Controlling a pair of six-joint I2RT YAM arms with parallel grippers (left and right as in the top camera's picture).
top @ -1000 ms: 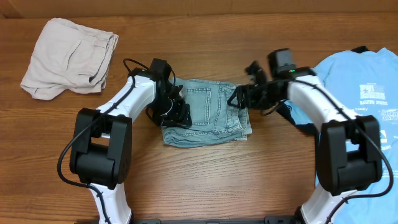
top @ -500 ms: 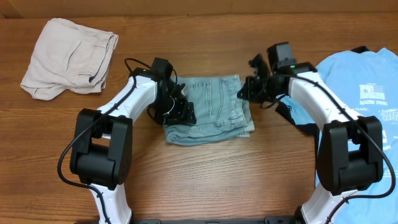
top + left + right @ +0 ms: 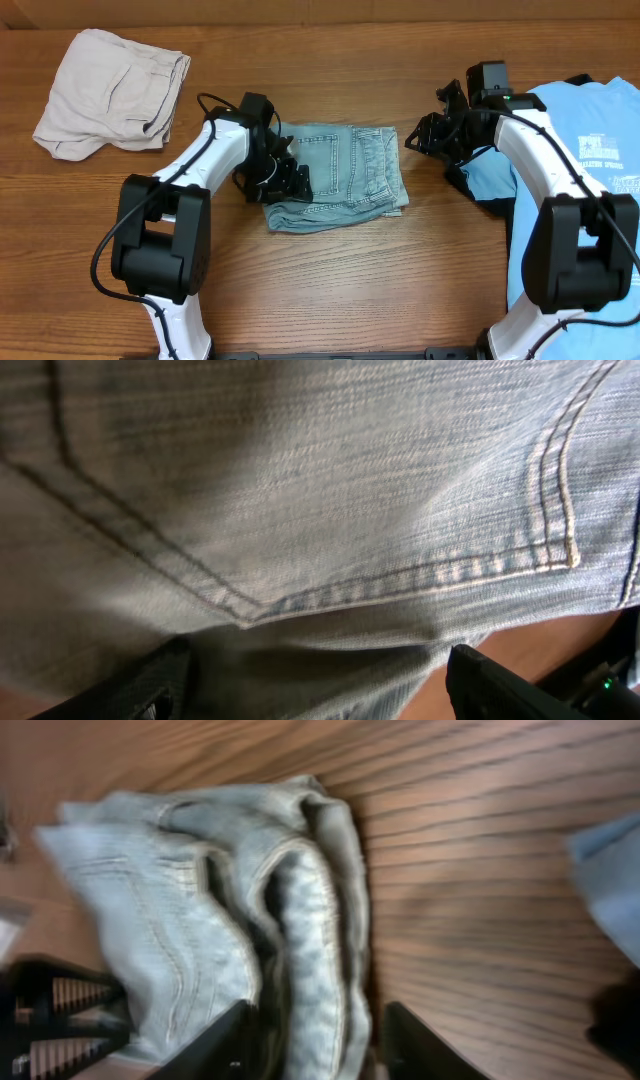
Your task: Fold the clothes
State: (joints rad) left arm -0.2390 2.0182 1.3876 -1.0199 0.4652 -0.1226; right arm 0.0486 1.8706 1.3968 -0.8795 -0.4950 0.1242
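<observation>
Jeans [image 3: 335, 175]: light-wash blue denim, fine pale weave streaks, double rows of tan stitching along the pocket seams.
Trousers [image 3: 110, 90]: plain beige, no print.
T-shirt [image 3: 590, 150]: sky blue, white printed lettering.
Garment [image 3: 485, 202] at the T-shirt's edge: black, pattern not discernible.
Counter [image 3: 400, 290]: mid-brown wood, darker grain lines.
Arms [image 3: 540, 165]: white shells, black joints.

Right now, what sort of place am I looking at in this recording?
Probably a robot test bench for folding laundry: a left arm and right arm standing at the near edge of a wooden table, with clothes laid on it: jeans, beige trousers and a blue T-shirt.
</observation>
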